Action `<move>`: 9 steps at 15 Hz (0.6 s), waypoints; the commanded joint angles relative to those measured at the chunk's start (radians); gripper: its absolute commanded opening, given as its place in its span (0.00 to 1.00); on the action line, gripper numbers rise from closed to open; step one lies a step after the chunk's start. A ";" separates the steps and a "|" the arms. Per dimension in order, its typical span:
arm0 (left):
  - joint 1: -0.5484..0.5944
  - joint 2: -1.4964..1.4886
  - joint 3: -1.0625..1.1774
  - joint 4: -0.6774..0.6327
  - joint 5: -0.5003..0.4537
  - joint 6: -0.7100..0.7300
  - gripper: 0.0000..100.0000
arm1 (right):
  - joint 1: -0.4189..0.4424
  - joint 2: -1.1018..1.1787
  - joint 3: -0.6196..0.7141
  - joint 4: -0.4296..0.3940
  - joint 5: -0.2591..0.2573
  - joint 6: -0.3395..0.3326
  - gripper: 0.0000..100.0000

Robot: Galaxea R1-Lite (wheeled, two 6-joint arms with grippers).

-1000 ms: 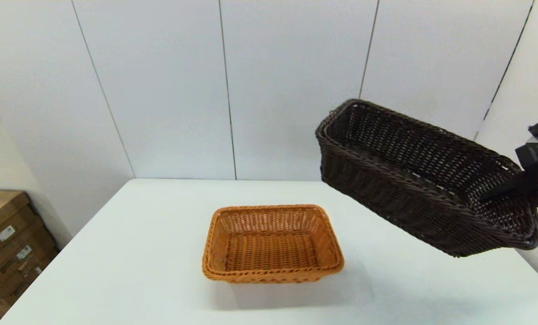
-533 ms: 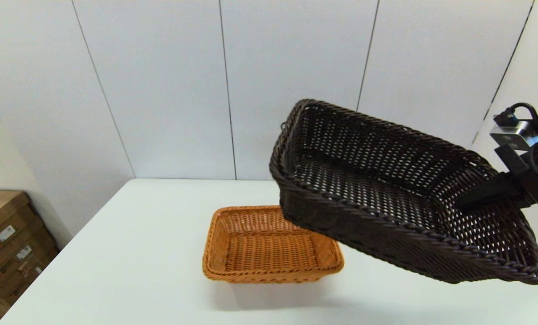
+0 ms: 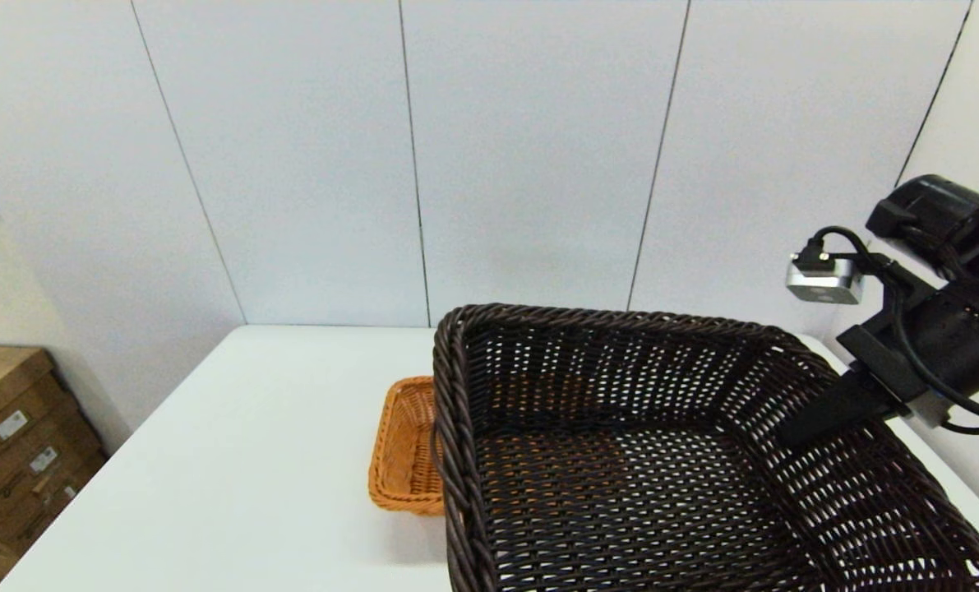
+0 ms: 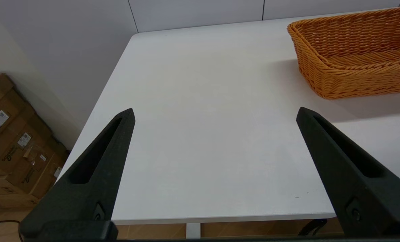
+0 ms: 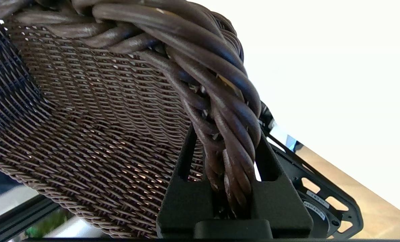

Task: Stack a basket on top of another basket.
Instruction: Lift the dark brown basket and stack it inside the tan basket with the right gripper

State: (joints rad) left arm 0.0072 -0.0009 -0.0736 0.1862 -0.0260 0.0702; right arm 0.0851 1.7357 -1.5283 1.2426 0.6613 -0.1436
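Right jaws point(image 5: 235, 188) pinched on the braided rim of the dark basket point(image 3: 653, 493), held in the air near the surface's right edge, partly over the orange basket point(image 3: 403, 448) at mid-surface. Left jaws point(image 4: 215, 171) spread wide and idle over the left front corner. Likely trouble: one-sided grip, so possible sag or twist, a near corner catching the orange rim and shoving it, or a crooked landing. Both rectangular woven wicker; dark one open-weave, stiff, ridged; orange one tighter, smoother.

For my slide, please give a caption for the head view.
Right gripper carries the dark brown basket over the orange-tan basket on the white table.
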 commanded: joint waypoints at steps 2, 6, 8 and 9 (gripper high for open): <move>0.000 0.001 0.000 0.001 0.000 0.000 1.00 | 0.054 0.143 -0.076 0.009 -0.006 0.007 0.00; 0.000 0.001 0.000 0.001 0.000 0.000 1.00 | 0.087 0.254 -0.197 0.009 -0.008 0.021 0.00; 0.000 0.001 0.000 0.001 0.000 0.000 1.00 | 0.108 0.315 -0.276 0.009 -0.040 0.041 0.00; 0.000 0.001 0.000 0.001 0.000 0.002 1.00 | 0.127 0.347 -0.311 0.009 -0.069 0.055 0.00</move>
State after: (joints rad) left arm 0.0072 -0.0009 -0.0736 0.1862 -0.0257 0.0702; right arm 0.1802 1.9932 -1.7689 1.2445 0.6283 -0.1053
